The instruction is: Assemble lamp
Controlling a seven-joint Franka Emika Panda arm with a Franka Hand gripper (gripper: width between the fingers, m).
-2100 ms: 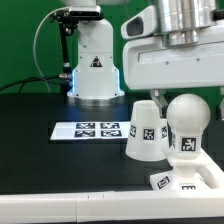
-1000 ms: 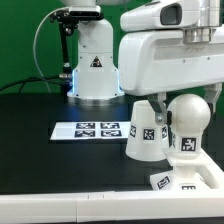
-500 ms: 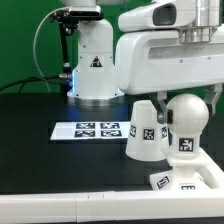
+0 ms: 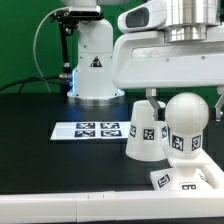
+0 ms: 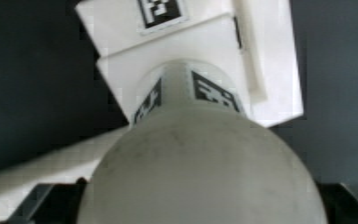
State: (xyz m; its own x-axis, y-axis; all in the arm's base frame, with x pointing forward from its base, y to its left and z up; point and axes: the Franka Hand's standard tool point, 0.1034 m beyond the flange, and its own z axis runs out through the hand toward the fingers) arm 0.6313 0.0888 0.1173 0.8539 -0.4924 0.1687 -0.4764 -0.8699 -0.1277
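Far back on the exterior view's left there's the big white robot pedestal (image 4: pixel 95 62) with its triangle mark, a black cable looping beside it in front of a green backdrop. In front of it, lying flat on the black counter (image 4: pixel 40 140), is the marker board (image 4: pixel 89 129) with its row of tags.

Just right of that stands the lamp shade (image 4: pixel 146 128), a tapered white cup sitting wide end down, tags on its side. Right next to it, close enough that they may be touching, though I can't really tell from this angle, is the bulb (image 4: pixel 188 124), round head up, standing upright on the flat base (image 4: pixel 191 176) at the near right corner of the counter. The base has tags along its near edge.

The arm's white body (image 4: pixel 165 55) fills the upper right of the exterior view, hanging over the shade and bulb. The wrist view looks straight down the bulb's rounded head (image 5: pixel 194 165) onto the squarish base (image 5: pixel 167 40) under it. Dark finger (image 5: pixel 55 205) tips poke in on either side of the bulb, so they're spread apart; whether they touch it isn't clear.
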